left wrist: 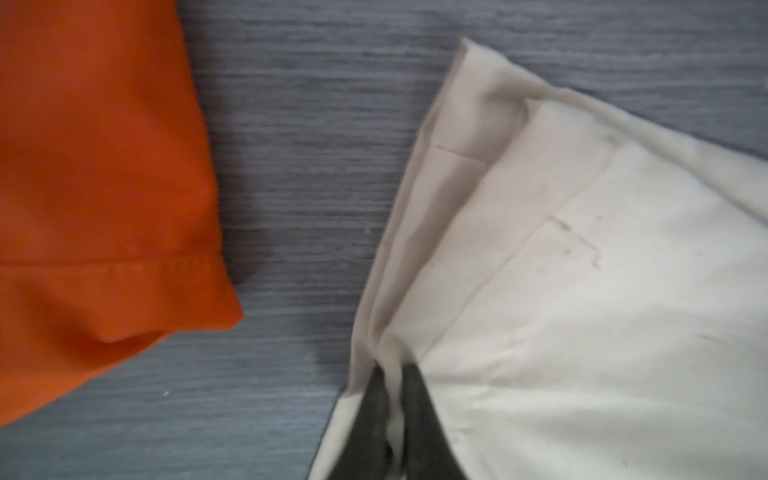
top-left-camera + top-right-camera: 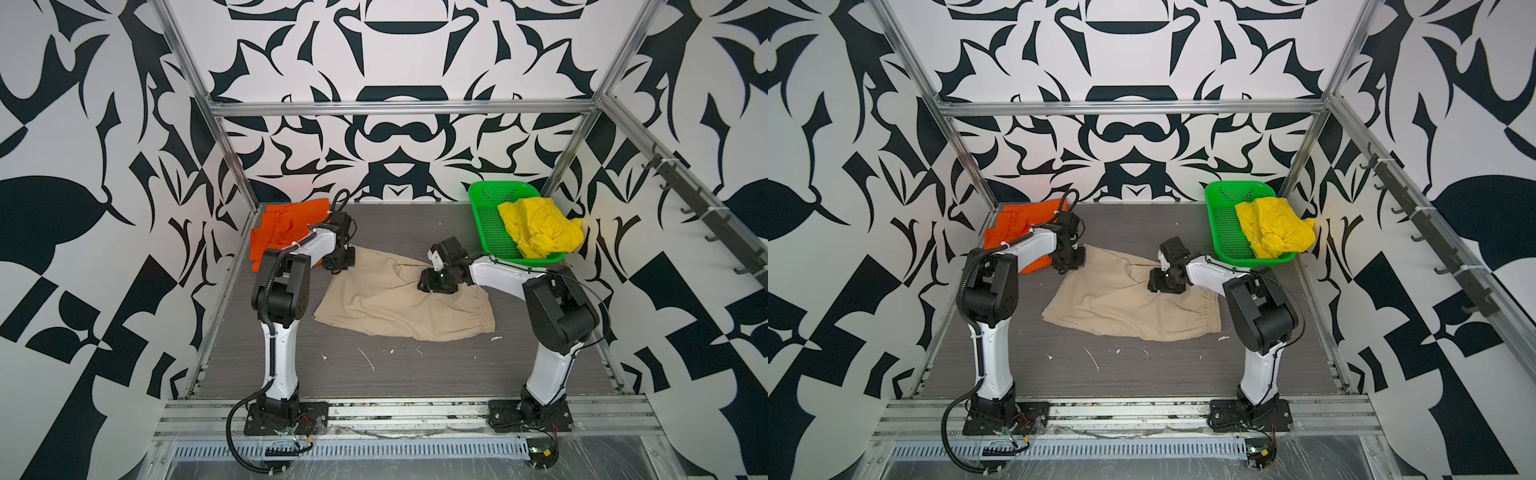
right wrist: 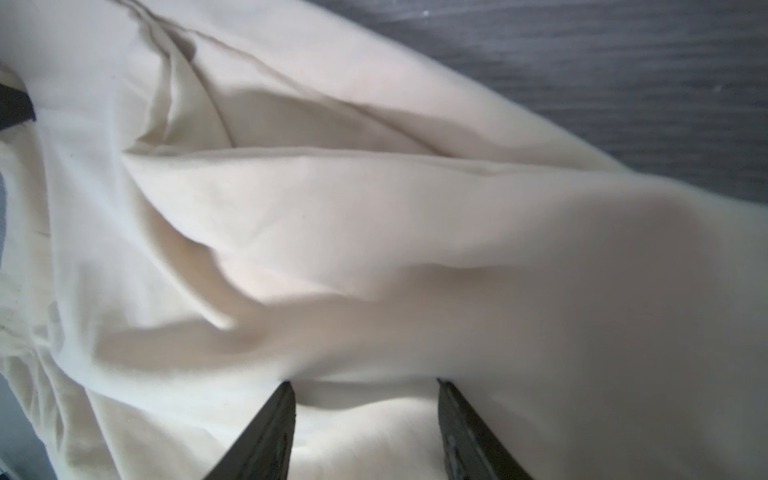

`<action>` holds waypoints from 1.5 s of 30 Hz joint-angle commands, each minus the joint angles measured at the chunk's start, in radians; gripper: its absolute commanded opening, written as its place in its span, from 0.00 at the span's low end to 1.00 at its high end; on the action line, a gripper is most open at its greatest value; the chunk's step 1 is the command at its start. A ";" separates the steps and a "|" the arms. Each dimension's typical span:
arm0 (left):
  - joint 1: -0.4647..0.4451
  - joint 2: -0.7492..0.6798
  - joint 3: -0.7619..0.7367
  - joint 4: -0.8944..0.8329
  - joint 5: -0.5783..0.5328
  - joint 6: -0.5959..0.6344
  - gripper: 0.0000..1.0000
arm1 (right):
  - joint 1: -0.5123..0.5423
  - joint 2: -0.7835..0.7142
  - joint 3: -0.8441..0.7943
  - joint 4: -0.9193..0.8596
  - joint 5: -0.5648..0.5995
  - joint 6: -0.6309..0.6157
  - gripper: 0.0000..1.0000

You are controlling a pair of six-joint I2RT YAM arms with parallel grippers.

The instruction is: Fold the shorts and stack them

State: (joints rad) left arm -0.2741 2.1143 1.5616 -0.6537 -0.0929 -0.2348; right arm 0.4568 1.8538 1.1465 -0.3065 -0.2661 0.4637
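On the grey wood-grain table, the beige shorts lie spread across the middle, waistband toward the right and leg hems toward the left. A wide band of bare table lies between them and the arm bases, dotted with small white scraps. The orange shorts sit at the far left corner, and a strip of bare table separates them from the beige hem. At the far right corner, the yellow shorts are heaped, crumpled, in a green basket of perforated plastic, spilling over its right rim.

The left gripper is clamped on a raised fold at the beige hem edge. The right gripper hovers low over the soft, rumpled cloth near the crotch, its jaws apart. Whether they touch the cloth is unclear.
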 commanded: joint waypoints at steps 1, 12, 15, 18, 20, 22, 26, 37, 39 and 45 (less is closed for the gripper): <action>0.027 -0.026 -0.036 -0.010 -0.043 -0.020 0.00 | -0.024 -0.050 -0.044 0.013 -0.008 0.013 0.59; 0.125 -0.101 -0.111 0.041 -0.024 -0.024 0.00 | -0.090 -0.093 -0.186 0.052 0.011 0.021 0.59; 0.125 -0.096 -0.112 0.051 -0.025 -0.030 0.03 | -0.099 -0.081 -0.194 0.042 0.026 0.023 0.59; 0.125 -0.096 -0.098 0.047 -0.002 -0.041 0.11 | -0.100 -0.104 -0.182 0.024 0.029 0.021 0.59; 0.125 -0.106 -0.085 0.035 0.016 -0.050 0.21 | -0.099 -0.141 -0.162 0.021 0.016 0.035 0.59; 0.125 -0.134 -0.090 0.033 0.031 -0.061 0.30 | -0.091 -0.189 -0.128 0.021 -0.001 0.044 0.59; 0.125 -0.217 -0.133 0.025 0.046 -0.075 0.44 | -0.063 -0.235 -0.048 -0.009 -0.004 0.031 0.59; 0.125 -0.235 -0.207 0.039 0.075 -0.081 0.44 | -0.016 -0.092 0.055 0.025 -0.023 0.049 0.59; 0.125 -0.203 -0.194 0.041 0.081 -0.084 0.44 | -0.017 -0.053 0.076 0.030 -0.028 0.047 0.59; 0.124 -0.153 -0.222 0.053 0.066 -0.086 0.42 | -0.039 0.056 0.122 -0.001 0.002 0.057 0.59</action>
State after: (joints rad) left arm -0.1524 1.9488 1.3647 -0.6014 -0.0257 -0.3077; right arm 0.4324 1.9007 1.2201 -0.2886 -0.2871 0.5037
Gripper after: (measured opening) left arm 0.419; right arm 0.589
